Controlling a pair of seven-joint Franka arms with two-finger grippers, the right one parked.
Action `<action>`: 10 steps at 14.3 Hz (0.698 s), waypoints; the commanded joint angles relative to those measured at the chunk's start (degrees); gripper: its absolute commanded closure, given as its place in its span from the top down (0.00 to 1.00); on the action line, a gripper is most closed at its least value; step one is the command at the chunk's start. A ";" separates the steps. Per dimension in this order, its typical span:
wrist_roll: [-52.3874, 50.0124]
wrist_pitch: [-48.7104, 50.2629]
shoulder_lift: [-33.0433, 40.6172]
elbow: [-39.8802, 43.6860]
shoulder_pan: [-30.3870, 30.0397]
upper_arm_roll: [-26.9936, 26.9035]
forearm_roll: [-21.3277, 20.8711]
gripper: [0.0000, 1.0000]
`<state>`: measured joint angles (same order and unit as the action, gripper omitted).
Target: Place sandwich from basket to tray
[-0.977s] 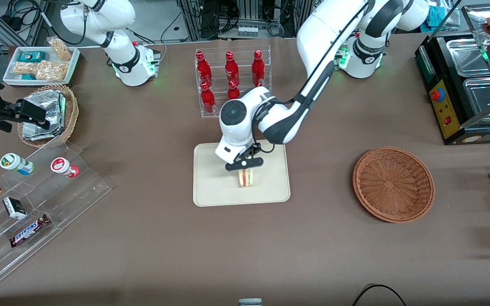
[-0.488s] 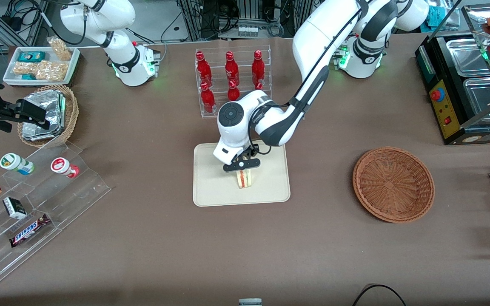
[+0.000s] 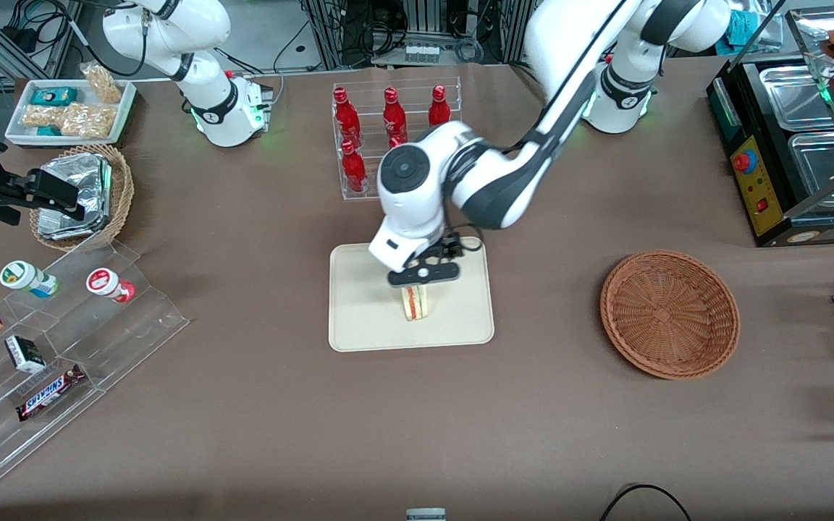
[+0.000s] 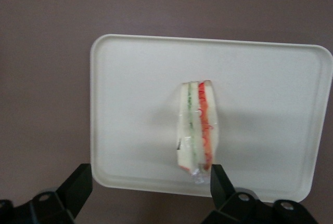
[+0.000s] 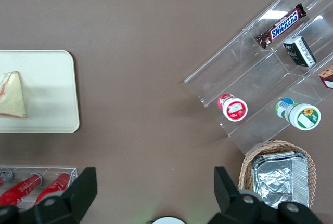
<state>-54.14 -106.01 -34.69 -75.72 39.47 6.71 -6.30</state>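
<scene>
The sandwich (image 3: pixel 415 302) stands on its edge in the middle of the cream tray (image 3: pixel 366 318), pale bread with red and green layers facing up. My gripper (image 3: pixel 423 273) hangs above it, open, with nothing between its fingers. In the left wrist view the sandwich (image 4: pixel 196 128) lies on the tray (image 4: pixel 130 104), and my gripper (image 4: pixel 150 193) shows both black fingers (image 4: pixel 78 185) spread wide and clear of it. The reddish-brown basket (image 3: pixel 669 313) sits empty toward the working arm's end of the table. The right wrist view also shows the sandwich (image 5: pixel 11 96) on the tray (image 5: pixel 52 89).
A clear rack of red bottles (image 3: pixel 388 130) stands just farther from the camera than the tray. Toward the parked arm's end are a tan basket of foil packs (image 3: pixel 80 195) and a stepped acrylic shelf of snacks (image 3: pixel 55 347). A food warmer (image 3: pixel 801 145) stands at the working arm's end.
My gripper has risen off the sandwich and the wrist has lifted away from the tray. The sandwich stays standing where it was.
</scene>
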 commanded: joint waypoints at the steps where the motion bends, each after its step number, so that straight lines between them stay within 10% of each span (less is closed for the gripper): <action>1: 0.79 7.02 5.76 -3.55 -3.68 -0.12 2.86 1.00; 10: 24.31 9.93 24.48 -22.19 -22.31 -0.03 3.32 1.00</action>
<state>-35.09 -97.55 -16.59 -92.42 20.21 6.13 -3.85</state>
